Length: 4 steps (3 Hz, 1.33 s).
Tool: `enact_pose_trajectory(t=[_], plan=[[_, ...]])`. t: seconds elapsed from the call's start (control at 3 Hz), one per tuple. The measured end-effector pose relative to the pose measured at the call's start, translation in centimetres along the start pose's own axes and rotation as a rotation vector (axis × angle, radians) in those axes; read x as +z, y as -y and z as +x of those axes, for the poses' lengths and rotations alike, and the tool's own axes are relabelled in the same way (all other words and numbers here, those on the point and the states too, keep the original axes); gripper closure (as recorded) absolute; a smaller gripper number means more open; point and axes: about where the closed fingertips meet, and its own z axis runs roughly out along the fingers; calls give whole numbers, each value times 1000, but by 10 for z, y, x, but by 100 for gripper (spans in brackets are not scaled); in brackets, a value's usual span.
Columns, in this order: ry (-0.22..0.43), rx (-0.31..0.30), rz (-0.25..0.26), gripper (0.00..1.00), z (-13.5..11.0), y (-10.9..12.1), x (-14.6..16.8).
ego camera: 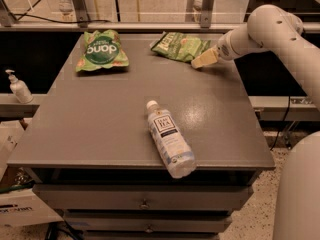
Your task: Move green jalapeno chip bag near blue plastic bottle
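At the far left, off the surface [100, 114], a white pump bottle [18, 87] stands on a low ledge, and below it sits a cardboard box [25, 209] whose contents are hidden. On the far left part of the surface lies a brighter green bag [101, 51], flat, closed and not part of this job. Towards the near edge, about midway across, the blue plastic bottle [170, 139] lies on its side, white cap pointing to the far left and base close to the near edge. It is capped; whether it holds anything cannot be made out. Beneath the surface the drawers [145, 199] are shut.

Far and right of centre lies the green jalapeno chip bag [180, 45], crinkled and closed, well apart from the bottle. The hand [205, 59] sits low at the bag's right end, touching it, at the end of the white arm [270, 26] that reaches in from the right. Whether the hand is open, closed, or gripping the bag cannot be told.

By my reading, the step is taking hold of the bag at its right end, and the carry is not yet done. The next move calls for a sure hold, then bringing the bag nearer and a little left, setting it down beside the bottle without knocking the bottle, which could roll off the near edge.
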Motion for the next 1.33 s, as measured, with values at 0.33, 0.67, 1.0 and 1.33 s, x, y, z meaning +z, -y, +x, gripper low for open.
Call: enact_pose_trajectory(t=[0.33, 0.67, 1.0, 1.33], plan=[[0, 0, 0, 100, -1, 0, -1], [0, 0, 0, 100, -2, 0, -2], [1, 0, 0, 100, -2, 0, -2], [1, 1, 0, 100, -2, 0, -2]])
